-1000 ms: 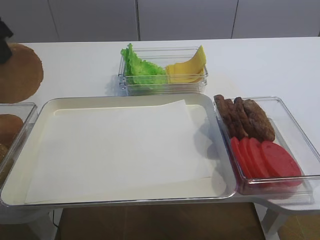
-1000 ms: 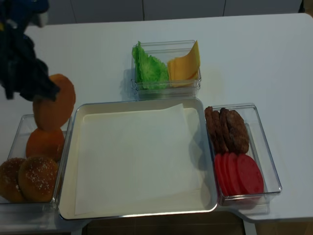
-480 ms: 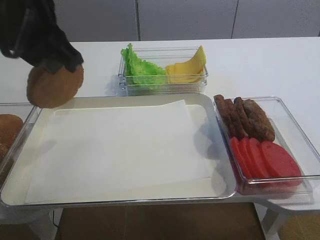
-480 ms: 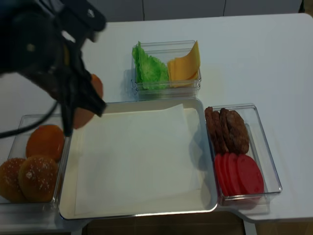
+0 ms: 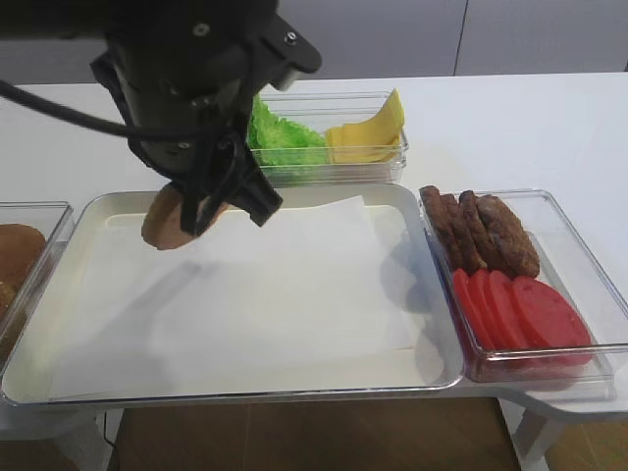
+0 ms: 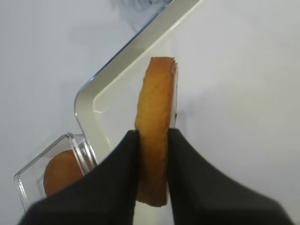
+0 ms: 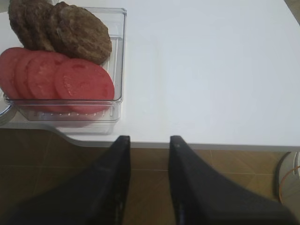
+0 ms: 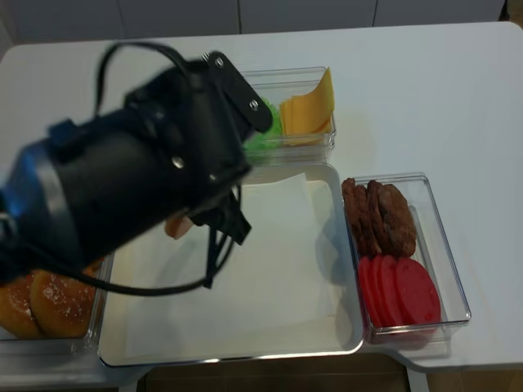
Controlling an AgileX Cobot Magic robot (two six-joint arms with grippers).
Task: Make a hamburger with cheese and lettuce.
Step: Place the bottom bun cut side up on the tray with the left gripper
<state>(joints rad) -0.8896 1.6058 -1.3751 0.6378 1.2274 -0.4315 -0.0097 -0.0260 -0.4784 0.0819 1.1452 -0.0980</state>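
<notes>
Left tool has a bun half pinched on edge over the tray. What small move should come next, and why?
Probably carry it a little farther toward the middle of the paper and lower it. The left tool grips the bun half edge-on, above the corner of the tray, not touching the parchment paper. Cheese and lettuce sit in their bin, so the base goes first.

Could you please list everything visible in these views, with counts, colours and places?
bun half: one, golden-brown, held on edge above the tray's far-left corner
tray: one, metal, centre, lined with white paper
lettuce: green bunch, far container, left side
cheese: yellow slices, same container, right side
meat patties: several, dark brown, right container, far end
tomato slices: several, red, right container, near end
buns: golden, left container
left gripper: black, shut on the bun half
right gripper: black, open, past the table's edge
</notes>
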